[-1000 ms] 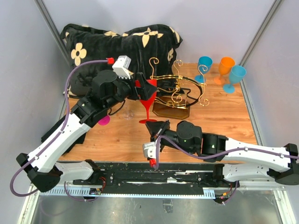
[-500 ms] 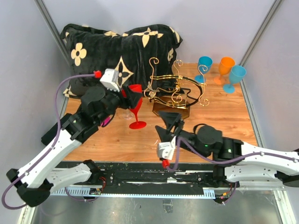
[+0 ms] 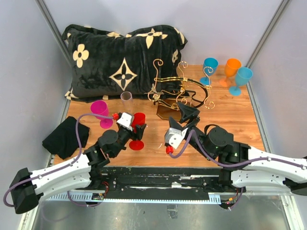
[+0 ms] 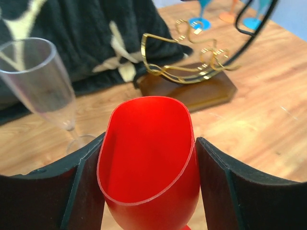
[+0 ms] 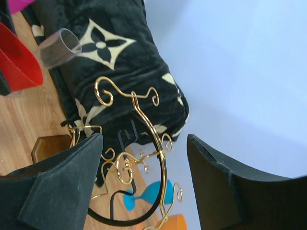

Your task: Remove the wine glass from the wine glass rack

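The red wine glass [image 3: 139,120] is upright off the wine glass rack [image 3: 175,84], its foot low over the wood near the table's front. My left gripper [image 3: 137,128] is shut on its bowl. In the left wrist view both black fingers [image 4: 81,191] press the sides of the wine glass [image 4: 148,158], and the gold rack [image 4: 182,72] stands behind it on its brown base. My right gripper [image 3: 188,111] hangs open just in front of the rack's base [image 3: 165,111]. The right wrist view shows nothing between its jaws [image 5: 144,139], only the rack's scrolls [image 5: 158,143] beyond.
A black flowered pillow [image 3: 120,52] fills the back left. A clear flute [image 3: 126,98] and a magenta glass [image 3: 100,109] stand left of the red glass. Two blue glasses [image 3: 209,64] and an orange one [image 3: 232,67] stand back right. A black cloth [image 3: 64,136] lies front left.
My left arm has drawn back from the rack toward the front left, carrying the red glass down with it. My right gripper has opened and swung up toward the rack's base.
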You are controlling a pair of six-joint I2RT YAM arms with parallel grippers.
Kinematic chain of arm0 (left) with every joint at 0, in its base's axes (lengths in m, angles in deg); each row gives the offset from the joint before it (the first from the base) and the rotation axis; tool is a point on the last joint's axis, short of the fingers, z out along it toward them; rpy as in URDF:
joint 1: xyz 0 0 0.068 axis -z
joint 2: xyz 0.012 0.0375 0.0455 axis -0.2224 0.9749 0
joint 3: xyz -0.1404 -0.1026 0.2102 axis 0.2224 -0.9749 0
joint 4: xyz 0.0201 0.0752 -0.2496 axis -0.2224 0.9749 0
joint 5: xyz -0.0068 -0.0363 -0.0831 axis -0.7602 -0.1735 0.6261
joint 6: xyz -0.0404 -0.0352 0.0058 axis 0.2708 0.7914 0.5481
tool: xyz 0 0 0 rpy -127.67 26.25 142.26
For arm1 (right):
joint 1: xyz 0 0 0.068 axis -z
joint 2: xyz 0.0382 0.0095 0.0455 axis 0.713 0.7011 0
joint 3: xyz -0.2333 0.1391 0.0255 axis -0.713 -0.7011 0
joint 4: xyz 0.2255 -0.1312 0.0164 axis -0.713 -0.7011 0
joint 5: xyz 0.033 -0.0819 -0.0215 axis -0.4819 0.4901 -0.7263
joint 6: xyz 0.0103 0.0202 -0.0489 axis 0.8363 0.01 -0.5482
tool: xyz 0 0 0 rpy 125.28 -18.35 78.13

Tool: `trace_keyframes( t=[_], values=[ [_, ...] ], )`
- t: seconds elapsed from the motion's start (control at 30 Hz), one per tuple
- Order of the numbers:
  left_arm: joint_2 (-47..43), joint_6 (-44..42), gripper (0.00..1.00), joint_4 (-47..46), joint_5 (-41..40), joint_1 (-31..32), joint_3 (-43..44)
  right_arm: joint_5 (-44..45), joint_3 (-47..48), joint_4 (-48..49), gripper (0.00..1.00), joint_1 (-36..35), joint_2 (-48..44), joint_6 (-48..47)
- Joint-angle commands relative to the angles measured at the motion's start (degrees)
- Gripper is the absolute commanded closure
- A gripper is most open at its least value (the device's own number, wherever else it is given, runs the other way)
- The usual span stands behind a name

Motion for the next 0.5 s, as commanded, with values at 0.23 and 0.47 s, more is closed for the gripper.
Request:
trace_keyframes(
  t=[0.23,0.47],
  values=[
    [14.4,-20.9,0.52,-57.7,-21.0,1.9,-11.7,1.8,-0.5,1.9,0.3,5.4,-3.7,10.1],
    [25.3,-22.5,0.46,-76.2,-24.5,2.1,-15.0,0.8,-0.1,0.9,0.31,7.4,-4.0,11.2]
  ],
)
